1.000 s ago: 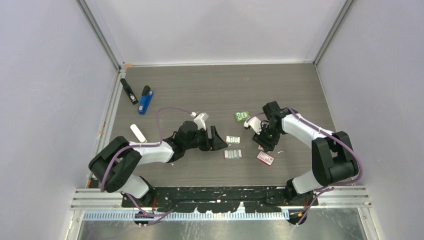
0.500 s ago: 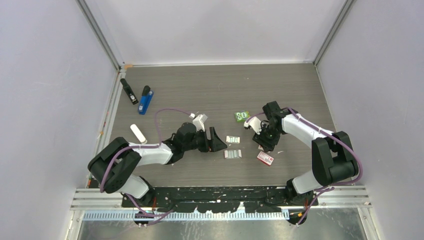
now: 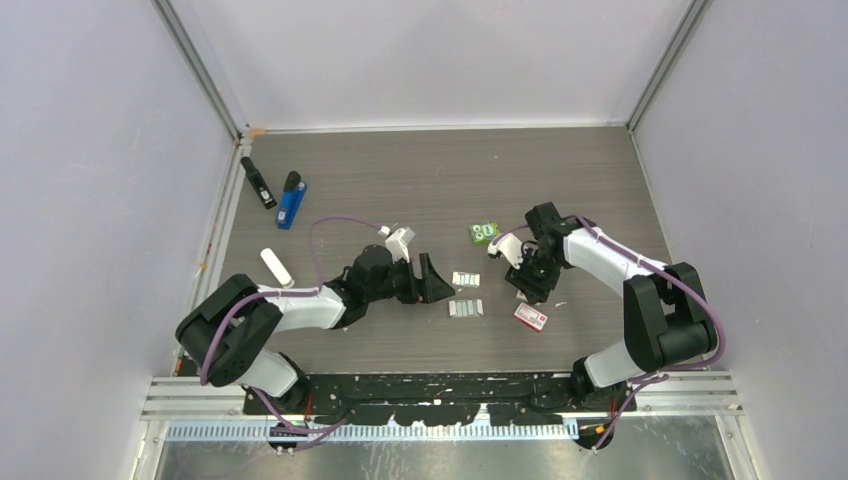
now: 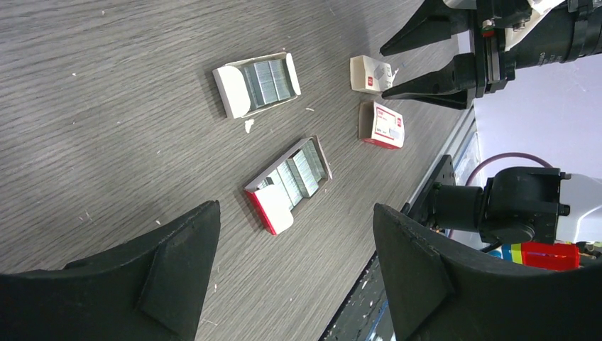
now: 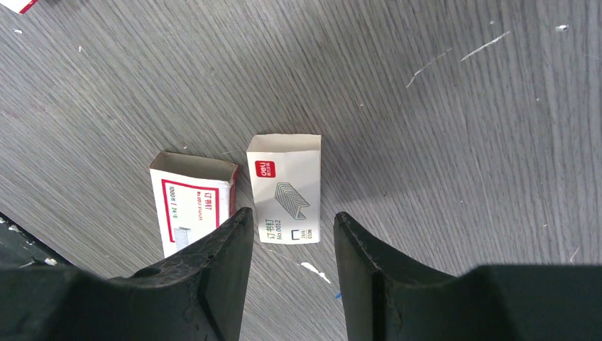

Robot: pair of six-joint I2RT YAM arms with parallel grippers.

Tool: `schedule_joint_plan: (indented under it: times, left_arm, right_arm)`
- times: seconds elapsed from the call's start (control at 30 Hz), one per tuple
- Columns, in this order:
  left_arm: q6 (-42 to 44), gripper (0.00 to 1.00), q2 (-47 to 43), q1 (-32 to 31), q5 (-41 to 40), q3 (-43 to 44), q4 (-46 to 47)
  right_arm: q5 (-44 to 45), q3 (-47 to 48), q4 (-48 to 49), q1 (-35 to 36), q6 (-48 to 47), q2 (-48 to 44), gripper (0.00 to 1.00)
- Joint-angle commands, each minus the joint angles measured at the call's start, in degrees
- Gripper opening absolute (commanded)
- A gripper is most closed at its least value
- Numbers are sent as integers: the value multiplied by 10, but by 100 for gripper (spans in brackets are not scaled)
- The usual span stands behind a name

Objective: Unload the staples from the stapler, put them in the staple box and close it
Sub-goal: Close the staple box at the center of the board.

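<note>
Silvery staples [image 4: 268, 78] fill an opened white tray [image 4: 231, 91], and more staples [image 4: 302, 169] lie in a red-edged tray [image 4: 273, 209]. My left gripper [image 4: 294, 207] is open just short of the red-edged tray, with nothing between its fingers. In the top view it [image 3: 445, 283] sits left of both trays. My right gripper [image 5: 292, 214] is open over a white staple-box sleeve [image 5: 284, 186], not touching it. A blue stapler [image 3: 291, 199] and a black stapler [image 3: 258, 182] lie far off at the back left.
A red-and-white staple box [image 5: 192, 202] lies beside the white sleeve. A green packet [image 3: 484, 232] sits behind the right gripper [image 3: 520, 274]. A white oblong object [image 3: 276, 266] lies behind the left arm. The table's near edge runs close to the boxes.
My left gripper has stayed in place and its jaws stand a little wider. The right arm has not moved.
</note>
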Motion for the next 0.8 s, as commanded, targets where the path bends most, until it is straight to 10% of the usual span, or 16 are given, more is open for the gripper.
schedule_joint_plan:
  times: [0.0, 0.77]
  left_arm:
    - [-3, 80, -17, 3, -1, -7, 35]
    - [-2, 80, -29, 4, -12, -13, 40]
  right_arm:
    - [-21, 13, -1, 5, -27, -15, 51]
    - [-24, 13, -1, 5, -28, -17, 51]
